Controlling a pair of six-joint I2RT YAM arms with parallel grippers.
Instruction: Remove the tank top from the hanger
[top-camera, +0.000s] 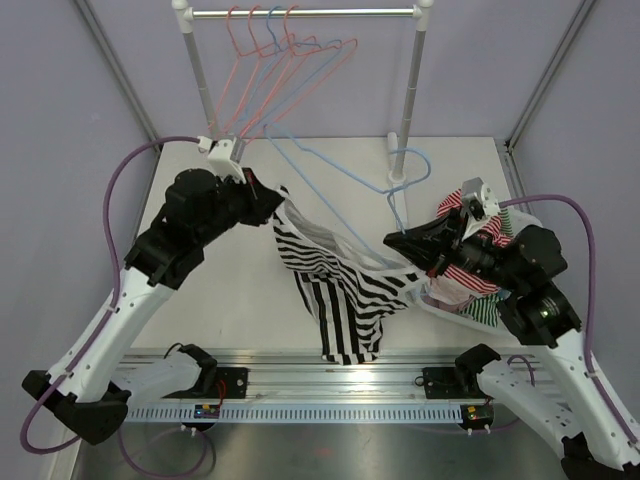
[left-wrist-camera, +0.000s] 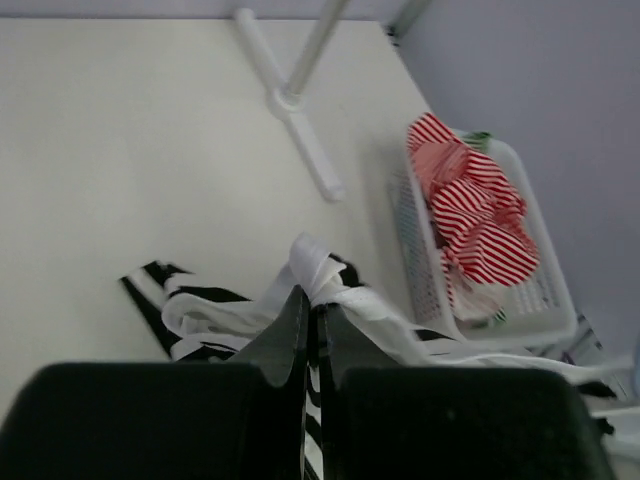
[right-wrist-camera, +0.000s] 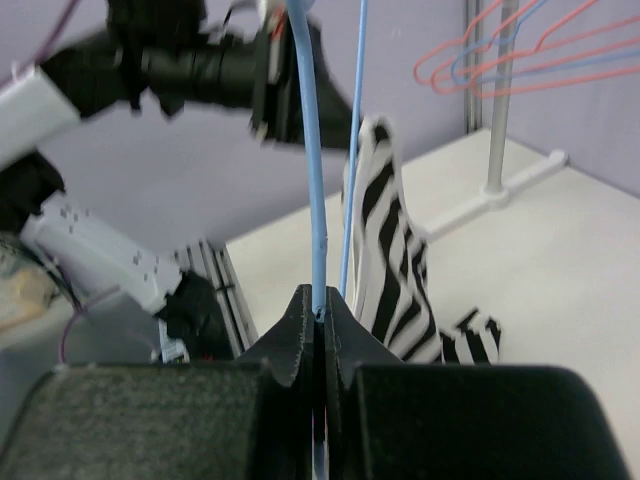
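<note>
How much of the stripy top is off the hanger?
About halfway, I think. Done: the blue hanger is off the rail, pinched in the right jaws. In hand: the left jaws are shut on an edge of the striped tank top. Left: the top still stretches to the hanger, so it isn't free yet.

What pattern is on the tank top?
The tank top has black and white stripes. The top view shows it best.

White table (top-camera: 240, 300), rack foot (left-wrist-camera: 305, 140), basket (left-wrist-camera: 425, 255) — right side
</note>
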